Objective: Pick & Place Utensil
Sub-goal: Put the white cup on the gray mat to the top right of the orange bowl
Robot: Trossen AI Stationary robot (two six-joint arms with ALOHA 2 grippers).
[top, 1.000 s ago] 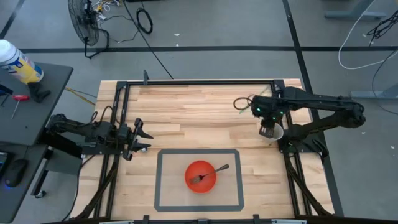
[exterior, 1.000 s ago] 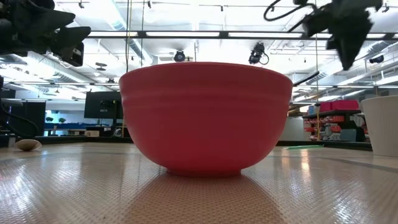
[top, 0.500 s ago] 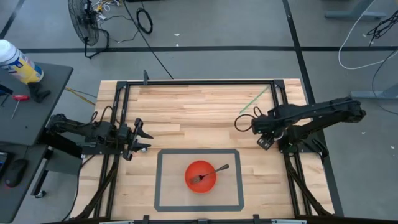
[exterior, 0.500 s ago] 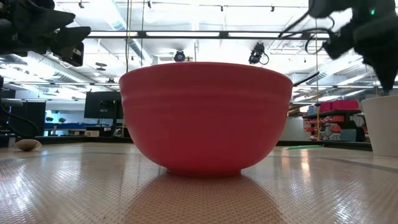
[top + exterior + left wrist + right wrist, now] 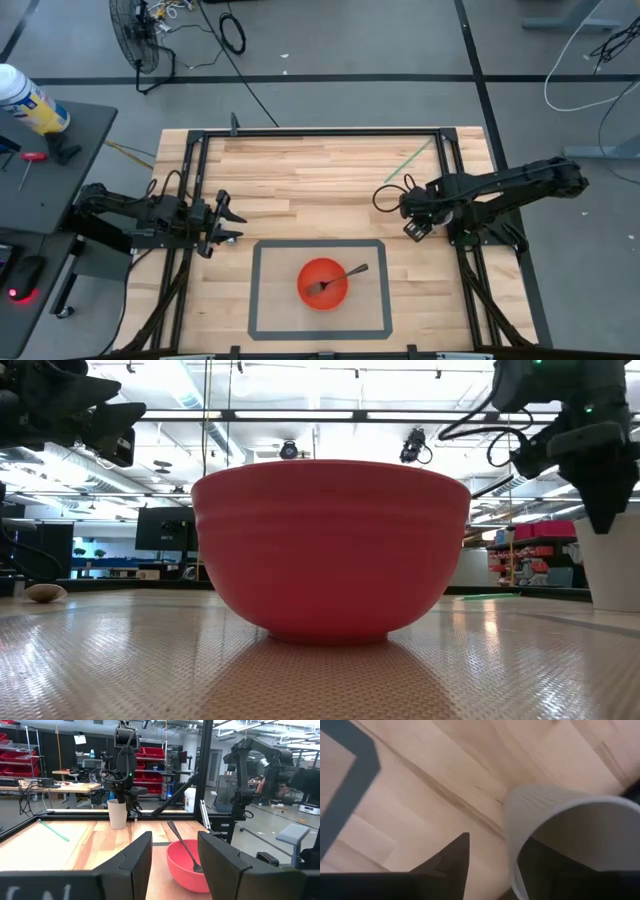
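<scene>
A red bowl [image 5: 322, 284] stands on the mat marked by a grey frame [image 5: 255, 290]. A metal fork [image 5: 342, 277] lies in it, its head down in the bowl and its handle leaning over the rim [image 5: 182, 845]. A white ribbed cup [image 5: 560, 820] stands upright on the wood at the table's right [image 5: 117, 814]. My right gripper [image 5: 497, 840] points down over the cup's rim, open, with one finger outside the cup and the other inside it. My left gripper [image 5: 172, 865] waits open at the table's left [image 5: 225, 222], holding nothing. My right gripper straddles the cup's wall near the rim [image 5: 512, 850] from above, one finger [image 5: 455, 857] outside and one inside the cup. Bare wood shows between the outer finger and the wall. I cannot tell whether the inner finger touches the cup.
A thin green stick [image 5: 415, 160] lies on the wood at the far right. The black frame rails [image 5: 320, 130] run around the table. Open wood stretches between the cup and the mat.
My right gripper has come down over the white cup, shifting toward the table's near edge and a little left, and has rolled about its own axis. The cup, bowl and fork stay where they were.
</scene>
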